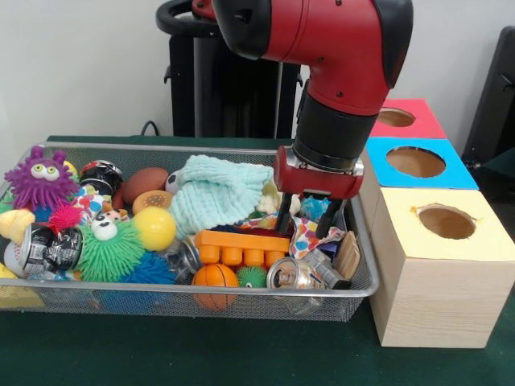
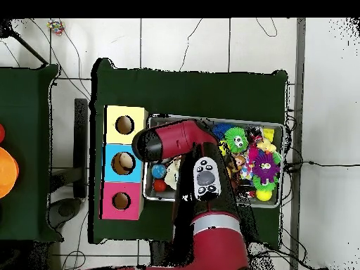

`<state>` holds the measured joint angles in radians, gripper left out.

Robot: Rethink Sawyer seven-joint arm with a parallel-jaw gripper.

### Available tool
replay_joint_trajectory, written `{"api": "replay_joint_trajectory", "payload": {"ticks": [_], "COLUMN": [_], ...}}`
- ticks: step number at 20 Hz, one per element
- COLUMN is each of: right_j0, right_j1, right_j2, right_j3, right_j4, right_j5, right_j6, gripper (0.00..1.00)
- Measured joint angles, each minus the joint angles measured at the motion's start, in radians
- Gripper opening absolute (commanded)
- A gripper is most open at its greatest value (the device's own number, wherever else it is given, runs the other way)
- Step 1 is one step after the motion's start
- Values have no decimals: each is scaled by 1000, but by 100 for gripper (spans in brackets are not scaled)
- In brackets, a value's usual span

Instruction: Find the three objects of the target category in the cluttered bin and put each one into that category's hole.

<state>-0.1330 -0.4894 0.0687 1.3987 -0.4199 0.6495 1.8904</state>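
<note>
In the front view, going left to right: the wire bin (image 1: 358,241) holds a purple monster (image 1: 40,178) at its nine o'clock end; below that a crushed can (image 1: 50,248) and a green koosh (image 1: 109,249); then a yellow ball (image 1: 154,227), a mint cloth (image 1: 217,193) at the bin's twelve o'clock, an orange block (image 1: 241,245) and a small basketball (image 1: 215,277) toward six o'clock; a second can (image 1: 294,275) lies at about five o'clock. The gripper (image 1: 307,219) hangs over the three o'clock end; its two dark fingers (image 1: 328,221) stand apart, pointing straight down, with a blue scrap between them, but I cannot tell whether they hold it or merely straddle it. Right of the bin stand the boxes: yellow box (image 1: 447,241) nearest, blue box (image 1: 418,165) behind, red box (image 1: 402,119) farthest, each with a round hole on top.

The target category is not shown, so which three things count is a guess; if cans, the closer one lies just below the fingertips at six o'clock, its long axis running roughly nine to three, so the jaws would close along its length, not across it, as they stand. The arm comes down from twelve o'clock, wrist vertical; in the overhead view it covers the bin's box-side end, beside the blue box.
</note>
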Motion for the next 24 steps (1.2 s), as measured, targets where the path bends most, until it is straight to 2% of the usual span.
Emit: {"api": "replay_joint_trajectory", "payload": {"ticks": [8, 14, 24], "right_j0": [-6, 7, 87], "right_j1": [26, 61, 84], "right_j2": [-18, -41, -124], "right_j3": [-1, -1, -1], "right_j4": [0, 0, 0], "right_j5": [-1, -38, -134], "right_j6": [0, 0, 0], "gripper": [100, 100, 100]}}
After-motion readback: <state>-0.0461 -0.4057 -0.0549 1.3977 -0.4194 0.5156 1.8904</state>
